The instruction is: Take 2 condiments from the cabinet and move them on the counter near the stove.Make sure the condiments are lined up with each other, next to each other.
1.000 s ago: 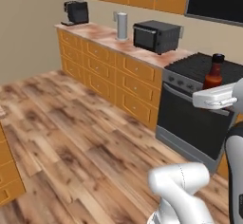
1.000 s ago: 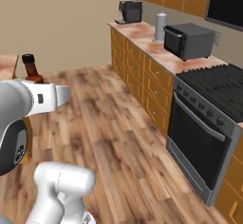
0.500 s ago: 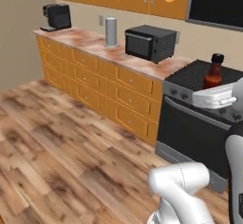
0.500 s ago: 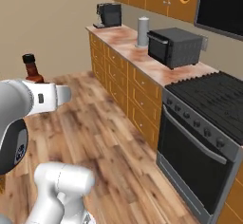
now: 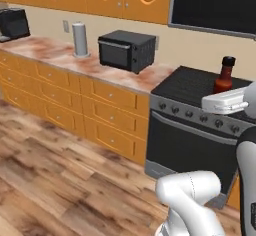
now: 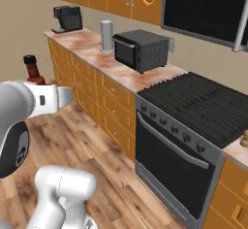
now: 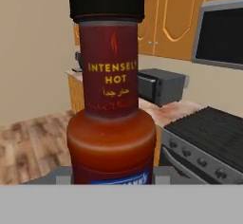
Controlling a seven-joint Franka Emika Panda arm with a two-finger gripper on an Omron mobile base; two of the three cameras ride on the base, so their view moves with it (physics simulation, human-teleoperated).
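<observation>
The two-finger gripper [image 5: 223,101] is clamped on the dark-red sauce bottle with a black cap [image 7: 111,99], upright. Behind it sit the black gas stove [image 6: 193,107] and mottled reddish counter [image 5: 60,55].

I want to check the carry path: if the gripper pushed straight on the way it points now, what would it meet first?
Beyond the sauce bottle that the gripper is shut on, the hand view looks toward the toaster oven and the counter beside the stove. Probably the toaster oven first, though depth is unclear.
</observation>
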